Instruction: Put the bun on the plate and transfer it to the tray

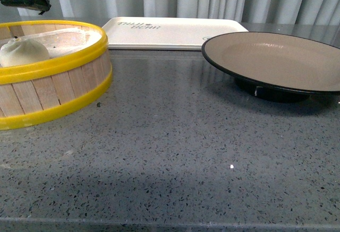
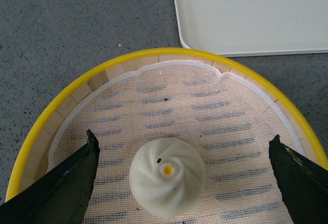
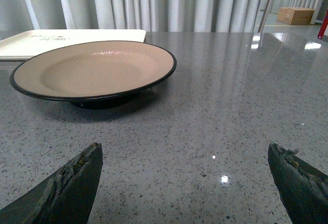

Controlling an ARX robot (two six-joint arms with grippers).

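The white bun (image 2: 166, 177), pleated with a yellow dot, lies on the mesh liner inside a yellow-rimmed steamer basket (image 1: 58, 91) at the left. My left gripper (image 2: 184, 142) hangs open above the basket, its dark fingers (image 2: 72, 183) well apart on either side of the bun and not touching it. To the right stands the tan plate (image 1: 276, 57) with a black rim, with nothing on it. Behind them lies the off-white tray (image 1: 175, 32). My right gripper (image 3: 184, 149) is open low over bare table, short of the plate (image 3: 92, 70).
The grey speckled table (image 1: 170, 157) stretches toward me in front of the basket and plate. Curtains hang behind the tray. A cardboard box (image 3: 297, 15) sits far off in the right wrist view.
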